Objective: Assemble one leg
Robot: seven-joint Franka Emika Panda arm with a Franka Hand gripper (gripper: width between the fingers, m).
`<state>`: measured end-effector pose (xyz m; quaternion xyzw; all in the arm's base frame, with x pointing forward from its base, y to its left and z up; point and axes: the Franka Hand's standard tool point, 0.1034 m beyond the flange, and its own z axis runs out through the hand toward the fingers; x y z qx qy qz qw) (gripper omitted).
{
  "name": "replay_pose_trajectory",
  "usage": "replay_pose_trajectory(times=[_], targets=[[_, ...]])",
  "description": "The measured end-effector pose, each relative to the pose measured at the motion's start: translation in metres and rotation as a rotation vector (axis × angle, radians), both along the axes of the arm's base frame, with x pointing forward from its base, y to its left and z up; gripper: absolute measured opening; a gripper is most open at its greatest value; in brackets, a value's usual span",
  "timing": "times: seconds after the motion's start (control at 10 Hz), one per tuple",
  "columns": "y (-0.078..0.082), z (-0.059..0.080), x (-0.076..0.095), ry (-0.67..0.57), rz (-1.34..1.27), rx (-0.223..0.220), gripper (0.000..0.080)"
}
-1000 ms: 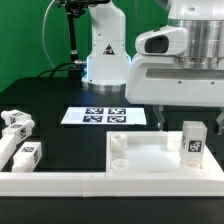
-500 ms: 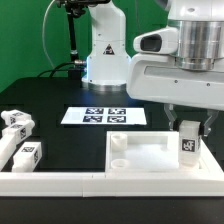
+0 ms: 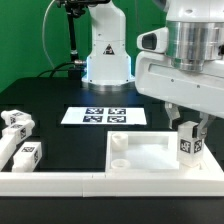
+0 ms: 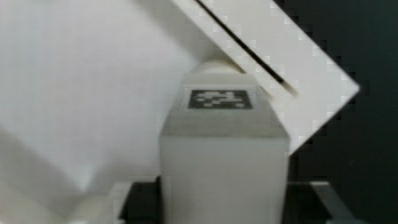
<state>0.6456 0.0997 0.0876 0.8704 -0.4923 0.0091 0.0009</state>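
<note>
The pincer (image 3: 188, 133) is clenched on the leg (image 3: 187, 150), upright at the white panel (image 3: 140, 156) corner; fastening it seems left.

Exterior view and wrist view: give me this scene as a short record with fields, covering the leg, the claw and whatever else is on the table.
leg: upright at the corner of the white panel, on the exterior view's right
claw: shut on the leg, one finger on each side
other posts: at the exterior view's left, away from the claw
marker board: flat on the table, beyond the panel
</note>
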Motion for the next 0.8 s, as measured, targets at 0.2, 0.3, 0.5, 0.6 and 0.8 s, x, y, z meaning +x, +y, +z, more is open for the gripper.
replay_pose_trajectory(times=[0.2, 0.3, 0.5, 0.6, 0.8], targets=[[0.003, -0.001, -0.002, 0.003, -0.397, 0.040, 0.0285], [0.006, -0.001, -0.003, -0.007, -0.541, 0.045, 0.0285], [0.005, 0.000, -0.003, -0.008, -0.485, 0.042, 0.0285], [0.006, -0.001, -0.003, -0.010, -0.370, 0.028, 0.0285], [0.016, -0.002, -0.005, -0.006, 0.033, 0.008, 0.0525]])
